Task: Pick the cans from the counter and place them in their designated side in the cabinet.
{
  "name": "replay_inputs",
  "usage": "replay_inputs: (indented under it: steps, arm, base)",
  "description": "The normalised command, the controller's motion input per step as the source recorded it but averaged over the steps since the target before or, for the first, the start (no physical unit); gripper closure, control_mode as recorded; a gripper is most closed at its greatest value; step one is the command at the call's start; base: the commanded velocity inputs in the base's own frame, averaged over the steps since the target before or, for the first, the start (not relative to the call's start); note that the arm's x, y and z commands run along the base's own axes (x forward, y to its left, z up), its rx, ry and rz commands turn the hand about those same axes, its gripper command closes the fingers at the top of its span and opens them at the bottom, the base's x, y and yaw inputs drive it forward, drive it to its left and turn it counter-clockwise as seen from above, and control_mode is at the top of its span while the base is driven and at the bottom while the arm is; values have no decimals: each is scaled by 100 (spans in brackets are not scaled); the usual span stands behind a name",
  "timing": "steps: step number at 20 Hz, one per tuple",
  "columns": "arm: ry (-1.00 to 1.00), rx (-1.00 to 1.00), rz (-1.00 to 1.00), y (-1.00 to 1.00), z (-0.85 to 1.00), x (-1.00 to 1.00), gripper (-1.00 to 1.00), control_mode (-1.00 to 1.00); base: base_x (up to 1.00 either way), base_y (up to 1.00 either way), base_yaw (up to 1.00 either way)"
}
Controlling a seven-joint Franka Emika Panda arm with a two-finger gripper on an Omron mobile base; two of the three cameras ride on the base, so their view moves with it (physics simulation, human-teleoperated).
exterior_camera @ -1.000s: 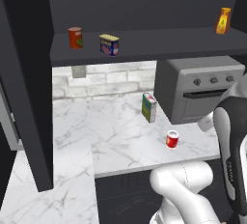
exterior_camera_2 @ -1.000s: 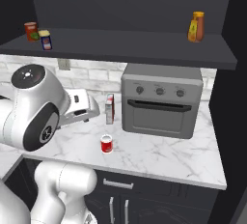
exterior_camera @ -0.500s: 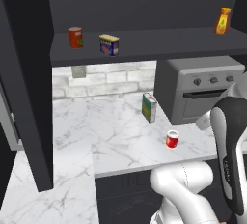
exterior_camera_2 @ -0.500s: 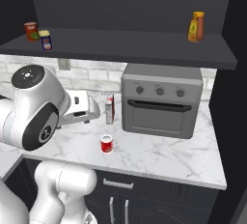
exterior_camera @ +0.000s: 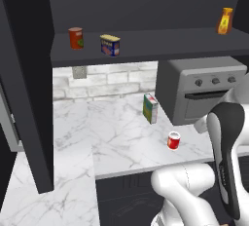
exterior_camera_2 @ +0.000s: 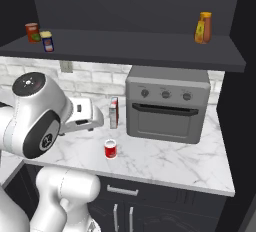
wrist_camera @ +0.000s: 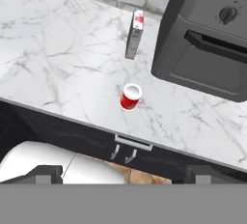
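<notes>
The short red can with a white top [exterior_camera: 173, 140] [exterior_camera_2: 110, 149] [wrist_camera: 130, 96] stands upright on the white marble counter [exterior_camera: 112, 137] near its front edge. The boxy tin with a yellow top and blue label [exterior_camera: 110, 45] [exterior_camera_2: 47, 41] sits on the dark cabinet's open shelf [exterior_camera: 155, 42] at its left end, beside a darker orange-red can [exterior_camera: 75, 38]. My gripper [wrist_camera: 124, 172] hangs open and empty above and in front of the red can, its fingertips [wrist_camera: 46, 172] wide apart. In the right base view its white hand [exterior_camera_2: 84, 117] hovers left of the can.
A green-and-white carton [exterior_camera: 150, 108] [wrist_camera: 134, 34] stands behind the red can. A grey oven with knobs [exterior_camera: 199, 91] [exterior_camera_2: 167, 103] fills the counter's right. A yellow bottle [exterior_camera: 224, 21] [exterior_camera_2: 203, 27] sits at the shelf's right end. A tall dark side panel [exterior_camera: 29, 84] rises on the left.
The arm has shifted only slightly. The cans, carton and oven stand where they were, and the jaws stay open.
</notes>
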Motion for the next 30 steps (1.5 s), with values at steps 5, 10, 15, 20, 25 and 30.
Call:
replay_inputs:
  steps: [5, 10, 15, 20, 25, 30]
  arm:
    - [-1, 0, -2, 3, -6, 10, -100, -100]
    - [0, 1, -3, 2, -2, 7, -100, -100]
    - [0, 0, -4, 0, -7, 8, -100, -100]
    - [0, 2, -4, 0, -13, 9, -100, -100]
    - [0, 3, -3, 2, -16, 11, -100, -100]
    - [0, 2, -3, 1, -14, 12, -100, -100]
  base:
    - [0, 0, 0]
    - [0, 0, 0]
    - [0, 0, 0]
    - [0, 0, 0]
    - [0, 0, 0]
    - [0, 0, 0]
